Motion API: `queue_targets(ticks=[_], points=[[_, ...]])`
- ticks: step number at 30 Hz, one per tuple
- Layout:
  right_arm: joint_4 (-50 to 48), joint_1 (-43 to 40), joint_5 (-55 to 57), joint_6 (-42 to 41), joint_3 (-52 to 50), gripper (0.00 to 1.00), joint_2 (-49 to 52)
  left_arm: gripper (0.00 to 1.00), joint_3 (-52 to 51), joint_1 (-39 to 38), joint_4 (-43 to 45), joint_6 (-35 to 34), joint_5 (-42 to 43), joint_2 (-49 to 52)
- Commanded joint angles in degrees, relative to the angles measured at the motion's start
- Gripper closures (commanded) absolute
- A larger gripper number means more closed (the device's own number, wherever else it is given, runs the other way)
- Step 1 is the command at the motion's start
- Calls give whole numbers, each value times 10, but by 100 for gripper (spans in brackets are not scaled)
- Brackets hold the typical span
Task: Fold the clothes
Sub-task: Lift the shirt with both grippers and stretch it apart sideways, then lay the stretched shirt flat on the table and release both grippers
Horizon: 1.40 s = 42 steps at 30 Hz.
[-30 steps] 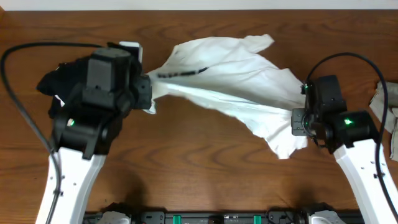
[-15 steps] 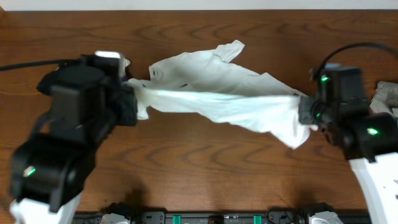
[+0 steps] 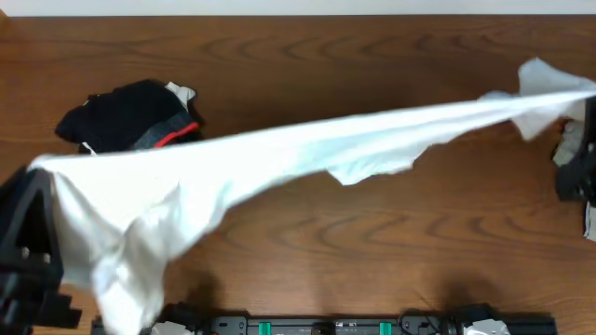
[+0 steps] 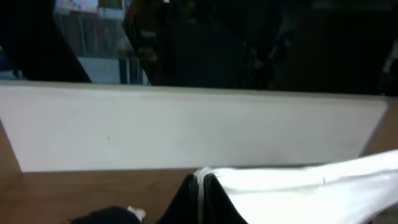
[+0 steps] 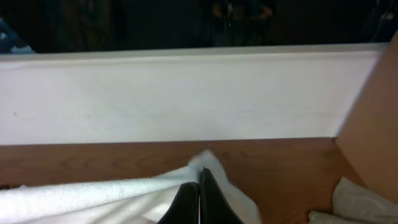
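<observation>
Above the table (image 3: 372,244), a taut white garment (image 3: 307,147)

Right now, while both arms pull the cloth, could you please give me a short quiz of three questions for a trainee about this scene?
1. True or false: the white garment lies flat on the table.
2. Choose one: the left claw and the right claw grip the garment A) at one shared corner, B) at opposite ends, C) not at all.
3. Fill in: the dark clothes pile lies on the robot's ___ side.

Key: 1 false, as it is stretched in the air between the arms. 2 B. 3 left.
</observation>
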<state>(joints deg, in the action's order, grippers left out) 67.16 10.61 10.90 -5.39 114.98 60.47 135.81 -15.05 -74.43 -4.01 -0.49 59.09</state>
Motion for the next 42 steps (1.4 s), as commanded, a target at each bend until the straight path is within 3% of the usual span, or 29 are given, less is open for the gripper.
queue_targets(ticks=[1, 6, 16, 30, 42], points=[[18, -6, 15, 17, -3, 99, 23, 94, -5, 2, -20, 7, 23, 37], [40, -5, -17, 27, -3, 99, 40, 94, -5, 2, -46, 13, 78, 76], [7, -5, -21, 40, 30, 99, 22, 94, 33, 2, 38, 17, 141, 82], [6, -5, 21, 53, 30, 99, 21, 94, 52, 2, 4, 14, 143, 82], [-17, -5, 22, 53, 56, 99, -3, 94, 162, 2, 25, 6, 154, 82]])
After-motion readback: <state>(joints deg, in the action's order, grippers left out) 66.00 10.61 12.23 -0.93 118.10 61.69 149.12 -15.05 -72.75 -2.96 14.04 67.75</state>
